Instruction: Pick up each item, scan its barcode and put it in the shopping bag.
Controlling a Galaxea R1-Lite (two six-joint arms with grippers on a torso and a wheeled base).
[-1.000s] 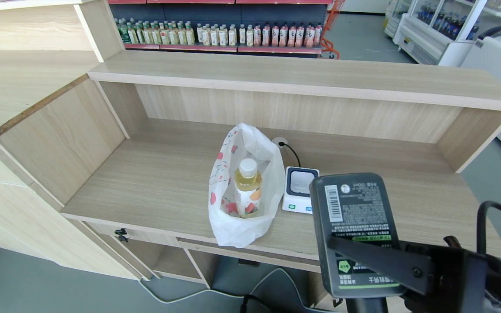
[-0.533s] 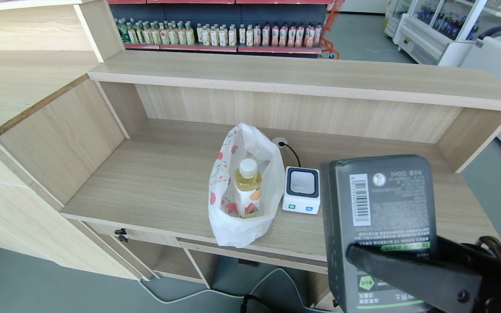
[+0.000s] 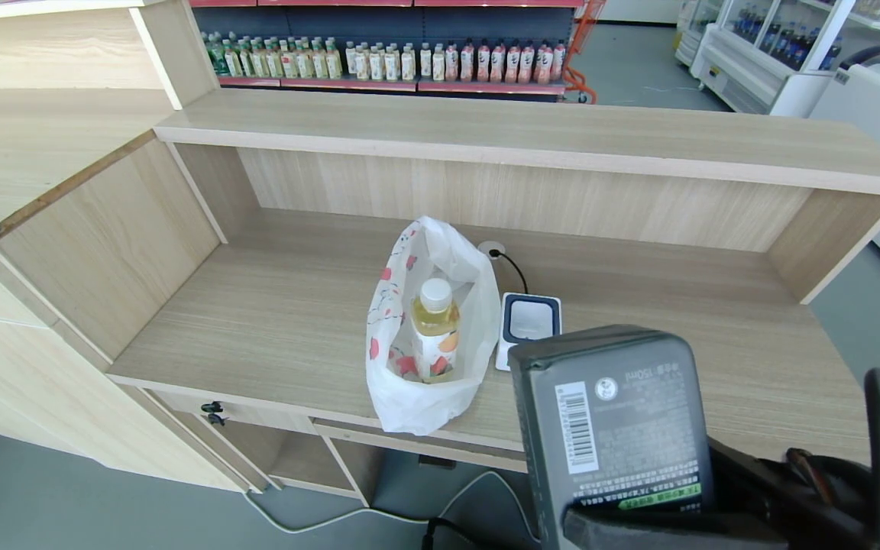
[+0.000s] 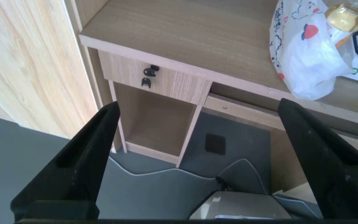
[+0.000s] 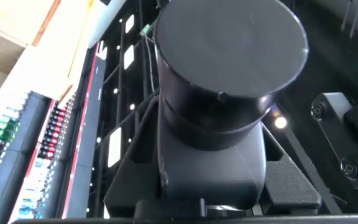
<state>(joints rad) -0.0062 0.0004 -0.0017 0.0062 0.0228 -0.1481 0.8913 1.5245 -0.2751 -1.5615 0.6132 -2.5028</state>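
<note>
My right claw (image 3: 638, 523) is clamped on the dark bottle (image 3: 612, 428), its barcode face turned up at me and its long axis running away toward the counter (image 3: 257, 321). The scanner (image 3: 529, 321) sits just ahead and left of it, beside the shopping bag (image 3: 409, 382), so I reckon the label must roll downward. My left claw (image 4: 197, 106) hangs wide open and empty, below the counter's front edge.

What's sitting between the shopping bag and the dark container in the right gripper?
The white scanner, standing on the counter beside the shopping bag. In the head view, the raised dark container covers the scanner's near corner.
</note>
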